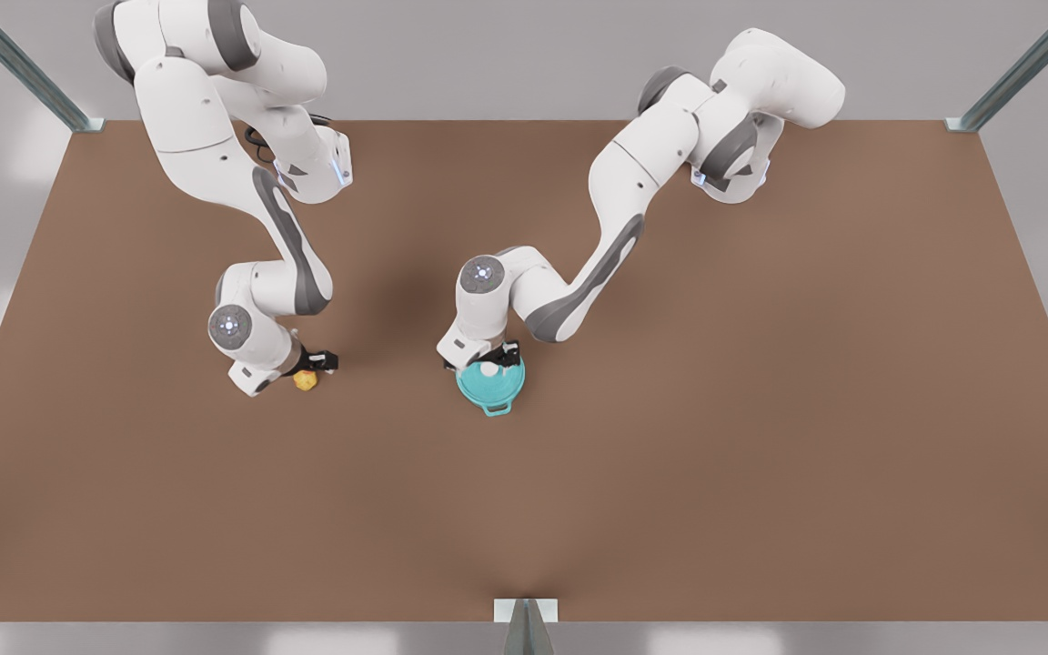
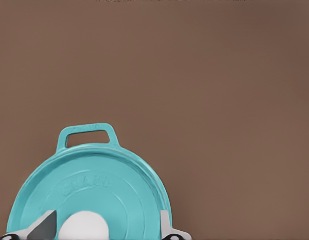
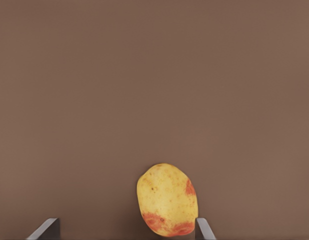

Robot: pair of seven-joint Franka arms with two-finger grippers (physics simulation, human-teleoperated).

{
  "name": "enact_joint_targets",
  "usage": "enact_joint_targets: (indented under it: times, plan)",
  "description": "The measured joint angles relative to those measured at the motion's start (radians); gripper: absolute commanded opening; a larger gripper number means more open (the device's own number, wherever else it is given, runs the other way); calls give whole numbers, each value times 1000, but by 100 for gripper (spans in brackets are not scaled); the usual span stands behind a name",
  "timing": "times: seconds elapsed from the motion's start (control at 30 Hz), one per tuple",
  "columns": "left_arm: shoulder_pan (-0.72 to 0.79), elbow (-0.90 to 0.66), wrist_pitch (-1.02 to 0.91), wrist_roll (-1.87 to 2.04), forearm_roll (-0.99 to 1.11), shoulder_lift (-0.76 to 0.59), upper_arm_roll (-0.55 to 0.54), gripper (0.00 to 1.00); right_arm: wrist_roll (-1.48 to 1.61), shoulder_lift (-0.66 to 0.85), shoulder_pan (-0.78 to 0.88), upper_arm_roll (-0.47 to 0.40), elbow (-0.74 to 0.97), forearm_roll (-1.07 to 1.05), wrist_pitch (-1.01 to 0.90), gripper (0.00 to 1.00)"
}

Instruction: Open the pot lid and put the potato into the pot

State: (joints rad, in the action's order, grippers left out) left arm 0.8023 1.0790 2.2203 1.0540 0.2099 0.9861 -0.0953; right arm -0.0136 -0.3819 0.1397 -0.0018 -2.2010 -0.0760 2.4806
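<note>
- Left gripper (image 1: 488,364) sits over the lid (image 2: 89,192), fingers (image 2: 43,227) wide open each side of the white knob (image 2: 83,226), not touching it yet I think.
- Lid is still on the pot (image 1: 491,386); it looks stiff and light. I would take it by the knob only, which may be slippery.
- Right gripper (image 1: 310,368) is open approx. around the potato (image 3: 167,199) on the table (image 1: 760,409); one finger (image 3: 203,230) just beside it.
- Potato looks firm and round, can roll; grip across the middle.

The pot lid (image 2: 89,195) has raised letters on its top, left of the middle in the left wrist view. They are too faint to read.
</note>
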Motion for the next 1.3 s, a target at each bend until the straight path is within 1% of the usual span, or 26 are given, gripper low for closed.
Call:
enact_joint_targets:
  times: [0.07,0.13,0.3,0.4,0.5,0.57,0.6,0.63,0.67,0.7,0.77,0.8,0.83,0.87,0.9,0.93,0.97,1.1,1.2,1.27,1.3]
  plan:
    - [0,0,7,22,5,0,0,56,0,-8,-5,0,-6,-3,11,100]
    - [0,0,11,41,8,0,0,47,1,-15,-12,0,-10,-5,19,100]
    - [-16,-3,5,79,14,-16,18,46,13,-44,-43,0,-14,-7,45,100]
    - [-154,-8,-32,64,15,-44,23,46,20,-52,-45,1,-27,-8,61,100]
    - [-338,-7,-44,-1,15,-8,25,46,26,-52,-42,4,-37,-8,73,100]
    - [-386,-4,-19,-49,15,52,27,46,30,-53,-40,5,-39,-7,78,90]
    - [-394,-4,-8,-71,16,64,27,50,31,-53,-40,5,-39,-7,79,86]
    - [-398,-4,2,-94,14,69,27,100,33,-52,-41,5,-38,-7,81,86]
    - [-400,-4,7,-116,12,62,26,100,34,-52,-42,5,-35,-7,82,86]
    - [-417,-4,-20,-143,5,17,20,100,36,-52,-43,5,-33,-7,83,86]
    - [-545,-6,-157,-225,-61,-150,2,100,38,-51,-43,5,-27,-7,85,86]
    - [-628,-3,-248,-276,-90,-259,-1,100,39,-51,-43,5,-23,-7,86,86]
    - [-709,39,-332,-325,-122,-393,1,100,40,-51,-44,5,-20,-7,86,87]
    - [-774,196,-375,-371,-152,-556,4,100,41,-52,-44,5,-15,-7,87,87]
    - [-806,293,-408,-413,-173,-645,4,100,42,-52,-44,5,-11,-6,87,87]
    - [-819,339,-436,-453,-190,-685,4,100,43,-54,-44,5,-7,-6,88,87]
    - [-823,359,-459,-489,-203,-699,3,100,44,-60,-45,5,-4,-6,89,87]
    - [-829,361,-521,-613,-231,-682,4,100,48,-77,-45,5,4,-6,97,86]
    - [-837,371,-561,-680,-237,-680,4,100,50,-83,-45,5,4,-6,106,77]
    - [-834,372,-579,-716,-240,-680,2,100,51,-83,-45,5,3,-7,109,76]
    - [-834,373,-586,-732,-240,-680,2,100,52,-83,-45,5,1,-7,111,74]
